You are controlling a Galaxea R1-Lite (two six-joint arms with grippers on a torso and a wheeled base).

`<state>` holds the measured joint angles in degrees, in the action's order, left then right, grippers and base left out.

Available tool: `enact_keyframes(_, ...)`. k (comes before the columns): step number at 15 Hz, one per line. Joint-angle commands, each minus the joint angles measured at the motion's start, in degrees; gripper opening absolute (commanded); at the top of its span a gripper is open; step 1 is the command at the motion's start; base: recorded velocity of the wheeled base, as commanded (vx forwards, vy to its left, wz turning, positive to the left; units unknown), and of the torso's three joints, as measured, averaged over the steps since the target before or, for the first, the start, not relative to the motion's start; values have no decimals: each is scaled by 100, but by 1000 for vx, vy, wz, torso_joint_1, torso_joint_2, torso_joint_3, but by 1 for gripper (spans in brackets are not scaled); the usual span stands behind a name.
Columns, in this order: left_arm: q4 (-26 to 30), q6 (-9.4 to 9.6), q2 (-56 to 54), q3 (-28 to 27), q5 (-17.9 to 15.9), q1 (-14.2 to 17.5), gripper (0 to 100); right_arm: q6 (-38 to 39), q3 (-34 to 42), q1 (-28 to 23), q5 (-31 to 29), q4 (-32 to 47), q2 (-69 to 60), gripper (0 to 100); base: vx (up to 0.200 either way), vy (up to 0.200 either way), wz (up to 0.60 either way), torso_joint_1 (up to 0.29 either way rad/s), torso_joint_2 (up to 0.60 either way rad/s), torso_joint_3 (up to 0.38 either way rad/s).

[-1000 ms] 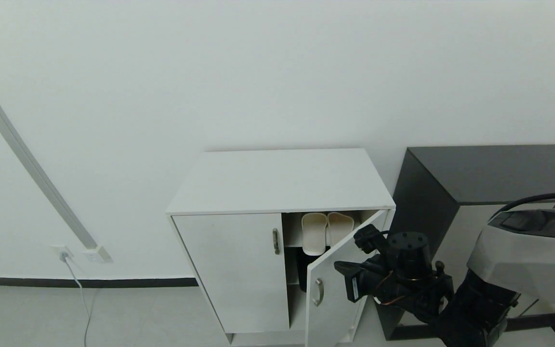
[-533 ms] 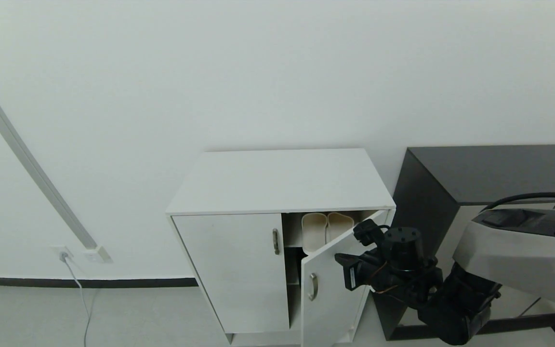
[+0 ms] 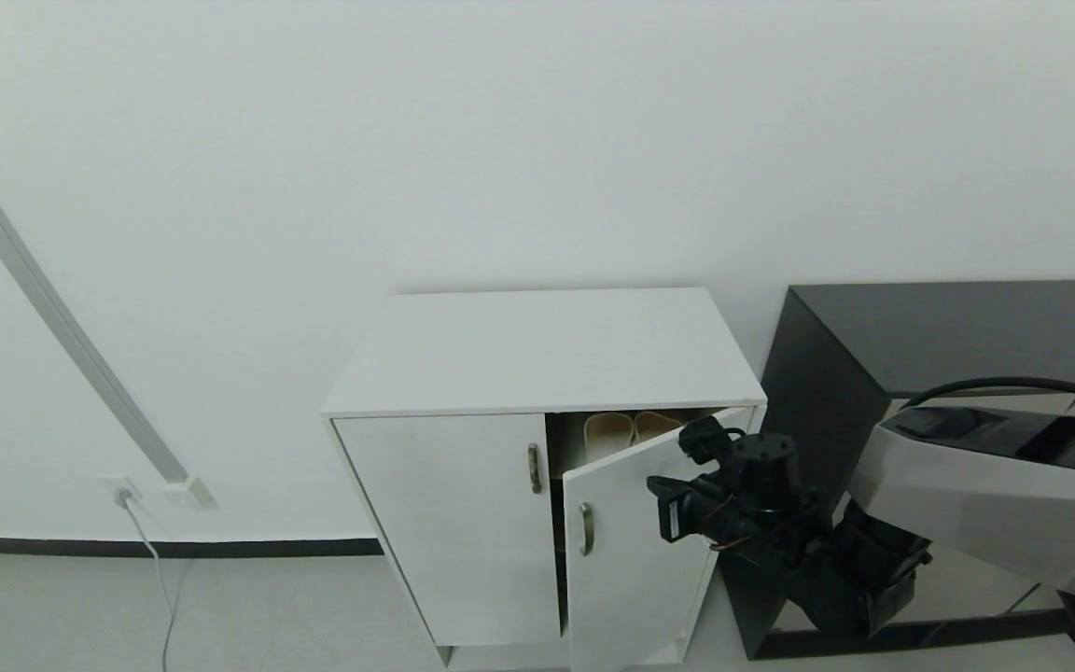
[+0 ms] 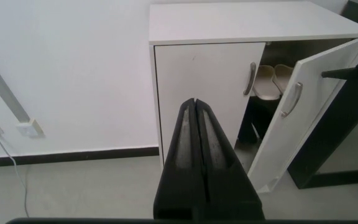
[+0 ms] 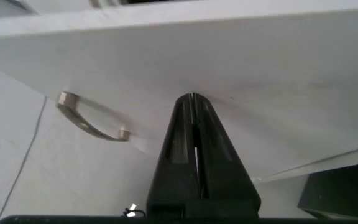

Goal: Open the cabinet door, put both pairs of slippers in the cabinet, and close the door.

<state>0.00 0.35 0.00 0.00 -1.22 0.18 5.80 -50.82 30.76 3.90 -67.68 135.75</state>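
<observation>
The inside of the white two-door wooden cabinet (image 3: pixel 537 350) is mostly hidden: its left door (image 3: pixel 449 523) is shut and its right door (image 3: pixel 635 569) stands partly ajar, leaving a narrow gap. In the head view, only the toes of a pair of cream slippers (image 3: pixel 607 429) peek out of that gap, on the upper shelf just under the cabinet top. The left wrist view looks in from the left and shows more of them, lying side by side on the shelf. Below the shelf the compartment is dark, and I cannot make out what it holds. The right gripper (image 5: pixel 193 99) has its fingers pressed together, holding nothing. Its tips are up against the outer face of the right door, beside the curved metal handle (image 5: pixel 92 121); its own wrist view shows this, and in the head view the tips show to the left of the arm's black wrist. The left gripper (image 4: pixel 195 102) is likewise closed tight and empty, held well out in front of the cabinet. A black glossy cabinet (image 3: pixel 873 345) stands just right of the white one, cut off by the edge. Far left, a cable hangs from a wall socket (image 3: pixel 122 490).
</observation>
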Motion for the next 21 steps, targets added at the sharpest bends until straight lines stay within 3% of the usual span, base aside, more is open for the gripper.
enact_keyframes(1,0,0,0,0,-1,-1,0,0,-86,-8,-12,1,127,0,0,0,0,0,0,0)
enact_keyframes(14,0,0,0,0,-1,-1,0,0,-886,-79,-900,97,496,0,0,0,0,0,0,0)
enact_keyframes(21,0,0,0,0,-1,-1,0,0,-1114,-105,-1084,106,566,0,0,0,0,0,0,0)
